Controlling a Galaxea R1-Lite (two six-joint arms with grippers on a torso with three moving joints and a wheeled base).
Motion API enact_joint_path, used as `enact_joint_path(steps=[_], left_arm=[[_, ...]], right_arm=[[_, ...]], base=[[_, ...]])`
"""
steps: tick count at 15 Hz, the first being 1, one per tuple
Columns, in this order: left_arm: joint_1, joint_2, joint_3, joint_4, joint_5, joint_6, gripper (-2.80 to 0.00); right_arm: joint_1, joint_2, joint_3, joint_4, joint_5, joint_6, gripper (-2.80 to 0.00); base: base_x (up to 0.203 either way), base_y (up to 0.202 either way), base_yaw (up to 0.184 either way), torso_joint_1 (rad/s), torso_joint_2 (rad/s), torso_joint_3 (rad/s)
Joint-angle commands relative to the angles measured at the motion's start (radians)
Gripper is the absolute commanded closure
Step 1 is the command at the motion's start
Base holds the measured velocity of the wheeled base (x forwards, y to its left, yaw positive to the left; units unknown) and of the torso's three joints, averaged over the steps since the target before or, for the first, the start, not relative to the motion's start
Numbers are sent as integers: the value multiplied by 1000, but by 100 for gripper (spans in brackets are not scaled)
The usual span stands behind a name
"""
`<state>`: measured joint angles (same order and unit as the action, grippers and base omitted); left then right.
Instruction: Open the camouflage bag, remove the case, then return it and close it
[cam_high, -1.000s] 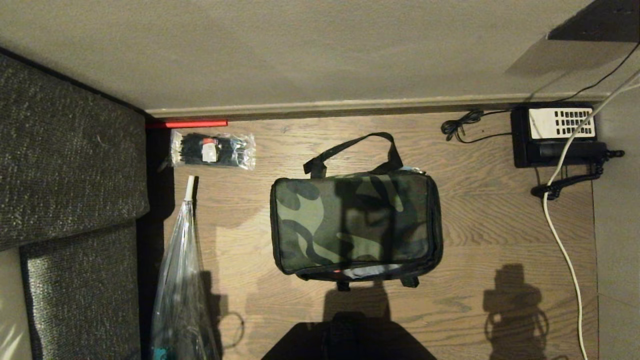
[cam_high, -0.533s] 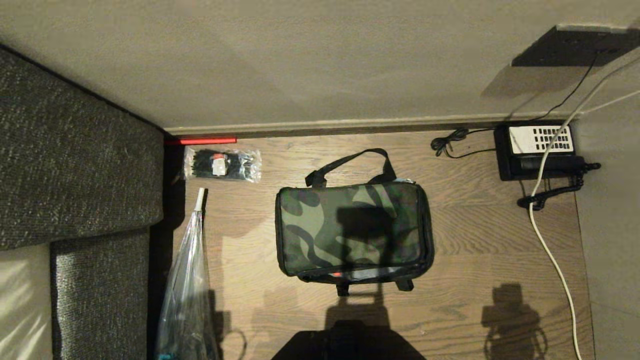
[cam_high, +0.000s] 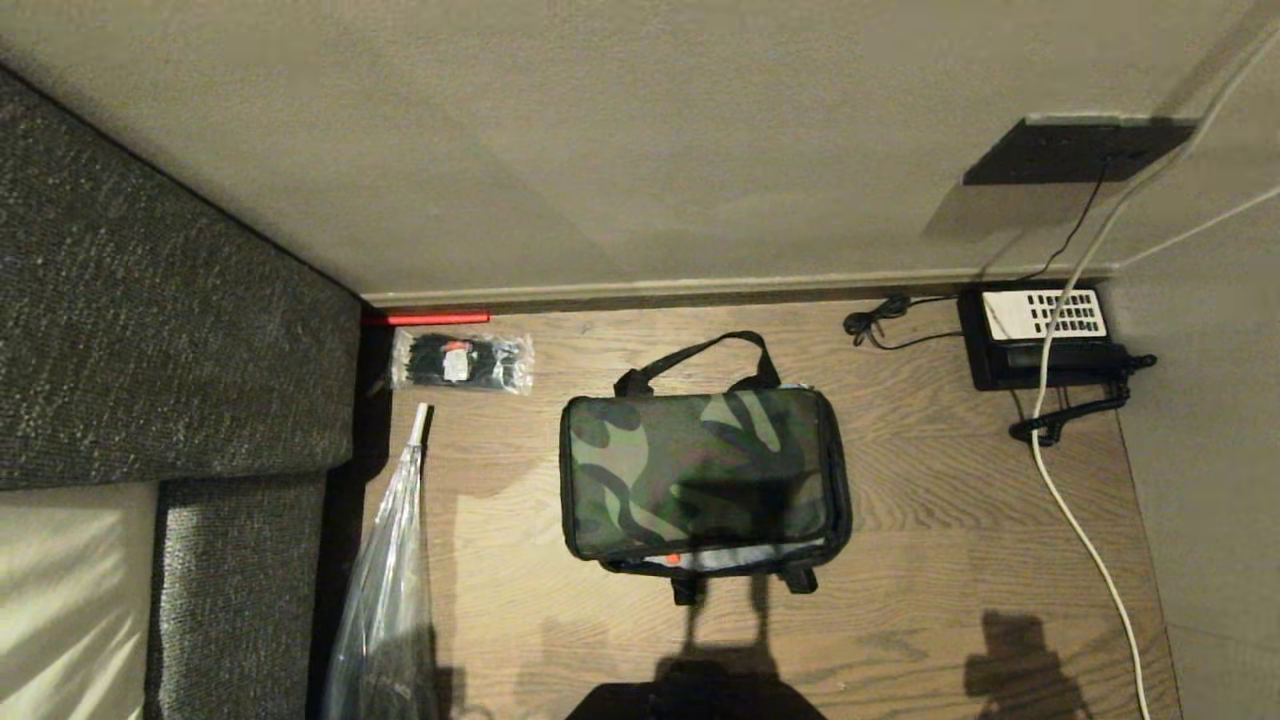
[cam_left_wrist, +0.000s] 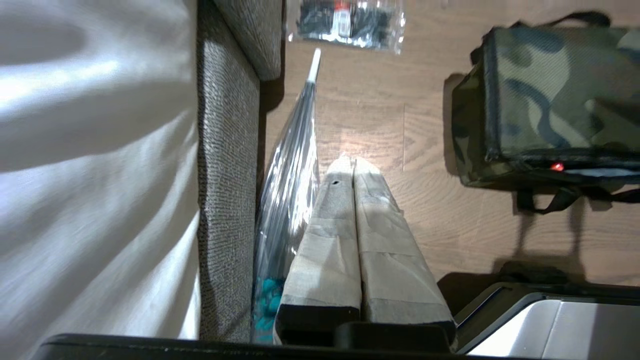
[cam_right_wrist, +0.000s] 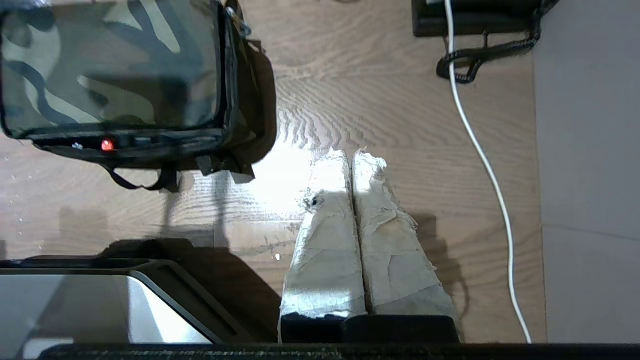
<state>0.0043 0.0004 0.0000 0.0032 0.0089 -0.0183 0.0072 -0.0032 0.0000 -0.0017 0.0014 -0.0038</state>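
Note:
The camouflage bag (cam_high: 700, 470) lies flat on the wooden floor (cam_high: 950, 520), its black handle toward the wall and a thin red strip showing along its near edge. It also shows in the left wrist view (cam_left_wrist: 555, 100) and the right wrist view (cam_right_wrist: 115, 75). The case is out of view. My left gripper (cam_left_wrist: 354, 161) hangs shut and empty over bare floor to the bag's left. My right gripper (cam_right_wrist: 351, 155) hangs shut and empty over the floor to the bag's right. Neither arm appears in the head view.
A clear plastic umbrella (cam_high: 385, 600) lies left of the bag beside a grey sofa (cam_high: 150, 350). A packet of black ties (cam_high: 462, 362) sits near the wall. A black telephone (cam_high: 1040, 335) with cords and a white cable (cam_high: 1080, 540) is at the right.
The whole head view has shifted: the camera has risen and pulled back, so the bag and floor look smaller and more wall shows. Nothing on the floor has moved.

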Motion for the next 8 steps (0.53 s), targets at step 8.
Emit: enact_joint_path(steps=[8], left_arm=[[0, 0, 3, 0, 0, 0, 0]], right_arm=[[0, 0, 0, 0, 0, 1, 0]], base=[[0, 0, 0, 2, 2, 201]])
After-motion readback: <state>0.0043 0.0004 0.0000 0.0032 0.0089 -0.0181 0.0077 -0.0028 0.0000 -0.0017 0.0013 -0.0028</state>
